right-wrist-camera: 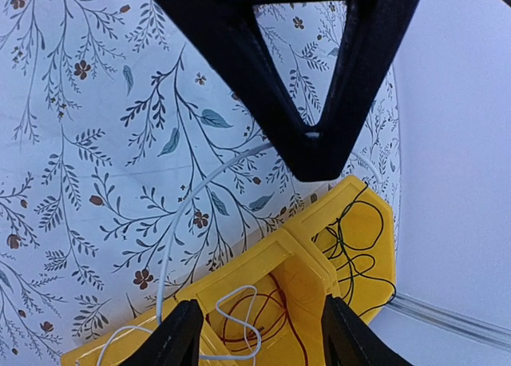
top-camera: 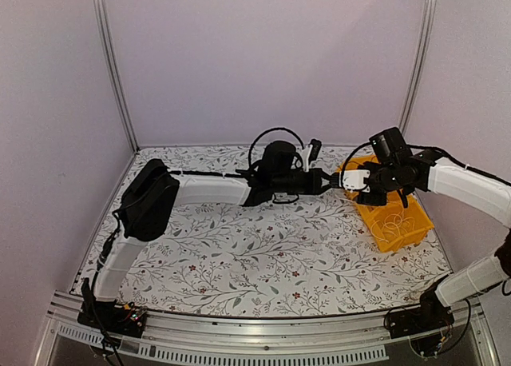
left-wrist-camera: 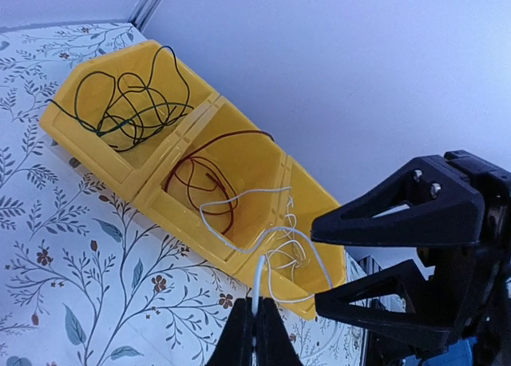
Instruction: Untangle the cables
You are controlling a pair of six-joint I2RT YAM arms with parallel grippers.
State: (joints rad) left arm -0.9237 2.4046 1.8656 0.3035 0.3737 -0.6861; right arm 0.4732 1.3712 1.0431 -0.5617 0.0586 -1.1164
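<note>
The left claw (left-wrist-camera: pixel 255 334) is clamped shut on the white cable (left-wrist-camera: pixel 259 282), which is held up out of the yellow bin (left-wrist-camera: pixel 88 146), presumably to part it from the red cable (left-wrist-camera: pixel 204 182), while the right claw (right-wrist-camera: pixel 263 334) is held open and empty above.

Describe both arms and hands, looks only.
The two arms look alike: white tubular links, bulky black joint housings, thin black cables along them. The left arm has a black cable loop above its wrist; the right arm shows a similar loop. The left hand and right hand are matte black, with tapered triangular cut-out fingers. No markings are visible.
</note>
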